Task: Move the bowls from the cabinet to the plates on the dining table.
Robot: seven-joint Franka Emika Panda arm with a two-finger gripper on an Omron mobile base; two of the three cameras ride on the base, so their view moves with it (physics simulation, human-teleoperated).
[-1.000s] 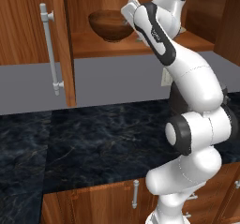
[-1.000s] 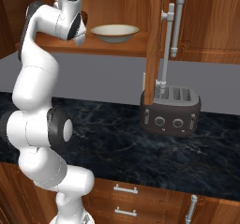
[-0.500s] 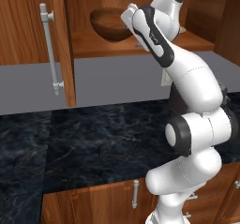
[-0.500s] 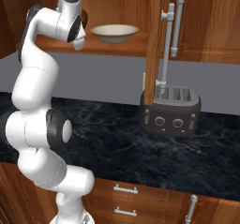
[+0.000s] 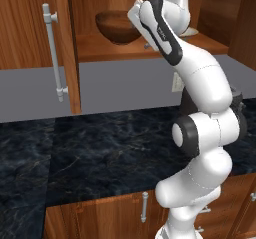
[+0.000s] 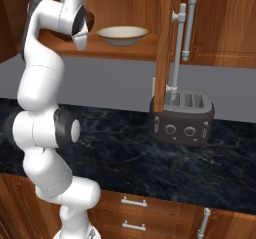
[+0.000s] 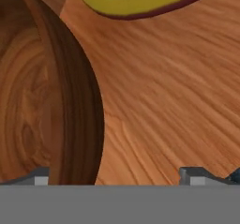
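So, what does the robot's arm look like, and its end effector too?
The arm is made of glossy white, rounded segments, with dark bands at the joints and a black stripe along the upper link. No cables are visible. The end effector has two small finger tips, dark grey and blocky, as the hand view shows them.

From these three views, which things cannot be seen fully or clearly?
- Wooden bowl: in the left base view the arm covers its right side; the hand view's edge cuts off most of it.
- Cream bowl: in the hand view, the top edge cuts it to a rim piece.
- Toaster: in the right base view, the cabinet door hides its rear left corner.
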